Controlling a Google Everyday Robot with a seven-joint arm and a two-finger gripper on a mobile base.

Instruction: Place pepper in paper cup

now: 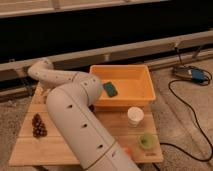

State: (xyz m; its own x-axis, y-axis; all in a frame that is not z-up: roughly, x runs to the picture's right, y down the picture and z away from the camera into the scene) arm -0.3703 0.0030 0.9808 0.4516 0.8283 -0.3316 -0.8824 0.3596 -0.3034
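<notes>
Arm [75,115] is filling the lower centre of the frame and bending back toward the upper left, covering much of the wooden table [30,150]. Gripper is sitting hidden behind the arm's own links, somewhere left of centre; jaws are standing spread, and whether anything lies between them cannot be told. Pepper is showing only as a small orange bit at the arm's edge, toward the lower right; judging the rest is lying behind the arm. Paper cup [135,116] is standing upright right of centre, just in front of the yellow tub [125,102], which is holding the green sponge [110,89]. Green cup [146,140] is sitting toward the lower right. Expecting the pepper to be light, smooth, somewhat slippery and easily bruised. Planning a gentle pinch across its mid-body, not the tapering tip or stem.
</notes>
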